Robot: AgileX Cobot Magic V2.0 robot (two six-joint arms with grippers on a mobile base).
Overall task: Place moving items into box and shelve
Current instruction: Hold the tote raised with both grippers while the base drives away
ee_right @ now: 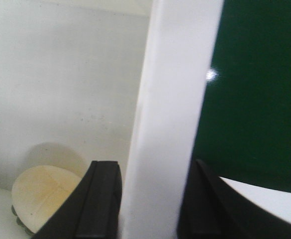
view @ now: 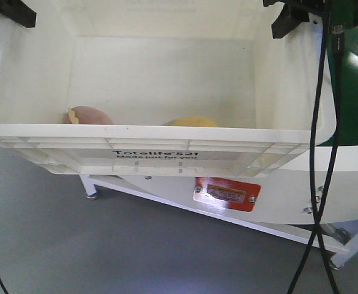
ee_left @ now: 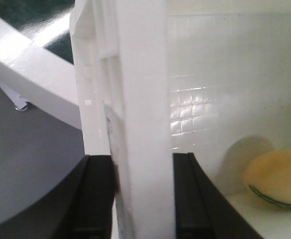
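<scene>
Two plush toys (view: 88,116) (view: 191,122) inside box (view: 148,131) printed "Totelife 521".

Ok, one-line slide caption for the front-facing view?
Left gripper and right gripper hold the white box by its side walls, pinkish-brown plush and yellow plush inside.

Washed-out box (view: 160,79), blurry wrist views

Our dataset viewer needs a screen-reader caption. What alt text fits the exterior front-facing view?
A white box labelled Totelife 521 fills the frame, holding a pinkish-brown plush toy and a yellow plush toy low behind its near wall. Black left fingers and right fingers sit at its upper corners; grey floor below.
</scene>
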